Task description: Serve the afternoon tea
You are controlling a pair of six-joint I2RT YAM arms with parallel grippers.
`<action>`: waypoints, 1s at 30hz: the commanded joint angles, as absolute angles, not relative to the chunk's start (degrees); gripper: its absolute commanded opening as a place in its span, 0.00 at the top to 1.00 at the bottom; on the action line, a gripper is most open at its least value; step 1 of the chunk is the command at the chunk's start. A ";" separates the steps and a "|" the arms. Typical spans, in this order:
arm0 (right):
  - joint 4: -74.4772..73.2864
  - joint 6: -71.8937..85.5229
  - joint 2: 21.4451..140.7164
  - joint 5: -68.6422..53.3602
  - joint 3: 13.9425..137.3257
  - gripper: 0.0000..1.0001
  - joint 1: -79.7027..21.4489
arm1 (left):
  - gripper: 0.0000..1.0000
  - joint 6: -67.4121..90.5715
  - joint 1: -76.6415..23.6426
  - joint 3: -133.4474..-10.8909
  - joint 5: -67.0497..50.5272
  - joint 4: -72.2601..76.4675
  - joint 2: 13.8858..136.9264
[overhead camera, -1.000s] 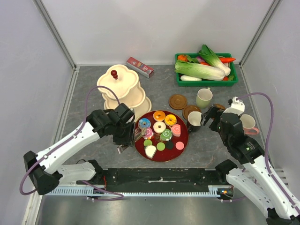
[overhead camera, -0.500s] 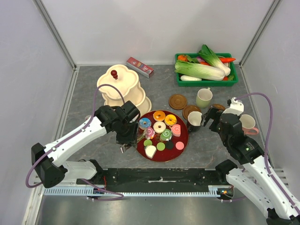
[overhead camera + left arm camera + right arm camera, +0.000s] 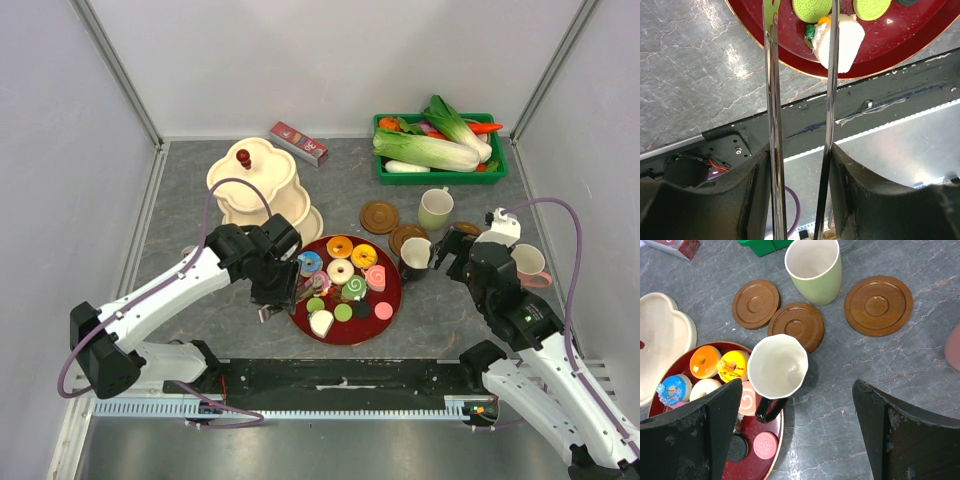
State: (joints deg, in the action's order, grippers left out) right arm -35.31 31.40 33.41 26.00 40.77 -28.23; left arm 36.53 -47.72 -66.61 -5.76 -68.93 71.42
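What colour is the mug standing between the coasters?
Pale green outside, cream inside; the right wrist view shows it best.

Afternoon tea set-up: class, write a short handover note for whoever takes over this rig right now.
Left gripper: partly open, holding metal tongs, at the red tray's left edge.
Right gripper: open, empty, above the black mug.
Sweets all lie on the tray. Green mug stands on the table beside three bare coasters.
Done: nothing served.
Left: sweets onto the tiered stand, mugs onto coasters.
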 commanded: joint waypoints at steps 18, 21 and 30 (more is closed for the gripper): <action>-33.58 31.81 32.78 26.37 41.13 0.02 -28.21 | 0.44 28.39 -47.90 -68.38 -9.22 -64.25 73.92; -33.05 31.99 32.78 25.58 41.04 0.02 -28.21 | 0.46 27.86 -47.90 -68.38 -9.76 -63.90 73.83; -33.05 32.43 32.61 25.66 41.31 0.02 -28.21 | 0.61 29.09 -47.81 -68.38 -10.46 -64.42 72.69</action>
